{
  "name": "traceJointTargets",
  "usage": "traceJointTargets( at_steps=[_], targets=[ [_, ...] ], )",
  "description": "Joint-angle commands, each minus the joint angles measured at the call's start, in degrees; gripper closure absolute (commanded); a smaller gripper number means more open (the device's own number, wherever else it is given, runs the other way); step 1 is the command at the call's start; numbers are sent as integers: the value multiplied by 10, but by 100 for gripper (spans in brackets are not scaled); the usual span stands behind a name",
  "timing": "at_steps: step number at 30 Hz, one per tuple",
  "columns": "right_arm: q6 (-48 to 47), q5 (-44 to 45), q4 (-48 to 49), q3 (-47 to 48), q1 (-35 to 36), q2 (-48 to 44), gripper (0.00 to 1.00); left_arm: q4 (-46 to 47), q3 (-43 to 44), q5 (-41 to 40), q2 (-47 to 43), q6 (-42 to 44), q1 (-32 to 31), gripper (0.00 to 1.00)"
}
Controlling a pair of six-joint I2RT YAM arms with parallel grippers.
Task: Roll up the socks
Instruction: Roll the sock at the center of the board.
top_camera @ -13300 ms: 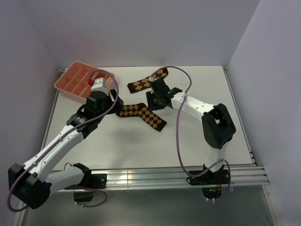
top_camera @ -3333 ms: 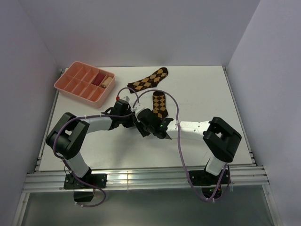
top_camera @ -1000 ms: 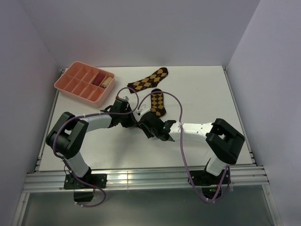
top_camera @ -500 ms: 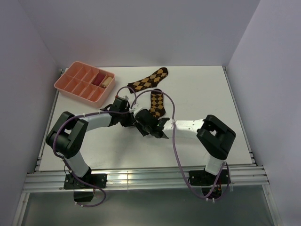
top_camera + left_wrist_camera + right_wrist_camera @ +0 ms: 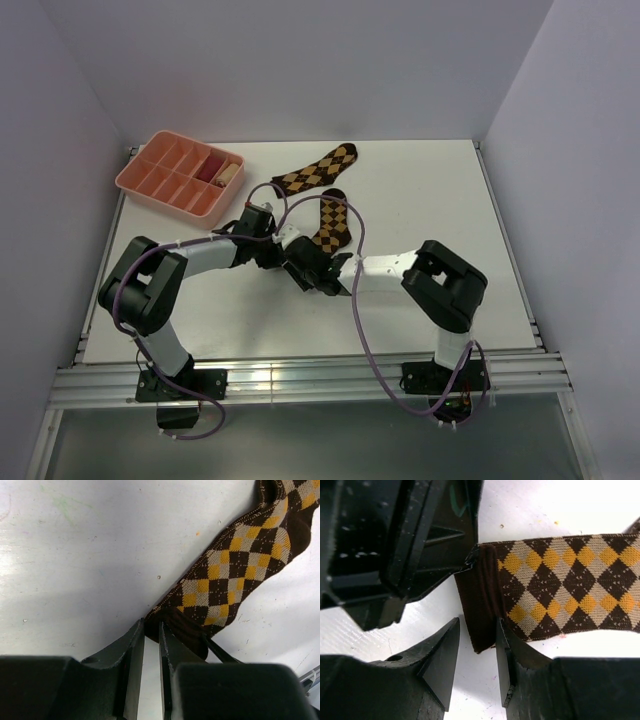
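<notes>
In the top view, the left arm (image 5: 200, 258) and the right arm (image 5: 395, 268) are seen to meet in the middle of the frame, low over the worktop (image 5: 450, 200). The near sock (image 5: 333, 220) lies flat just above that meeting point, and its lower end is hidden by the arms. The far sock (image 5: 318, 170) lies apart, higher in the frame, and is touched by nothing. At the upper left a pink tray (image 5: 160, 200) holds a reddish roll (image 5: 212, 165) and a beige roll (image 5: 230, 173).

In the left wrist view, the left jaws are seen at the bottom centre, almost closed. A corner of the dark cuff (image 5: 180, 630) appears to be pinched between their tips. The sock runs away to the upper right.

In the right wrist view, the right jaws stand partly open at the bottom, with the lower corner of the cuff between them. A strip of worktop is visible between one finger (image 5: 440, 655) and the fabric, so nothing is gripped there.

Only corners are taken. If the cuff is turned over now, the thin edge could be pulled out of the left jaws, or the roll could be started crooked. The two sets of jaws are very near, so a collision is also possible.
</notes>
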Motion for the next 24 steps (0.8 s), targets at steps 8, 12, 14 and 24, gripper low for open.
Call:
traceJointTargets(
  at_steps=[8, 12, 14, 24],
  targets=[
    [54, 66, -83, -15, 4, 37, 100, -35, 9, -21, -44, 16, 15, 76],
    [80, -25, -82, -17, -5, 16, 100, -36, -3, -34, -91, -4, 24, 56],
    [107, -106, -72, -19, -21, 1, 100, -37, -13, -46, -124, -16, 24, 45],
    [289, -485, 62, -46, -138, 6, 100, -44, -86, -57, -226, -55, 16, 31]
  ],
)
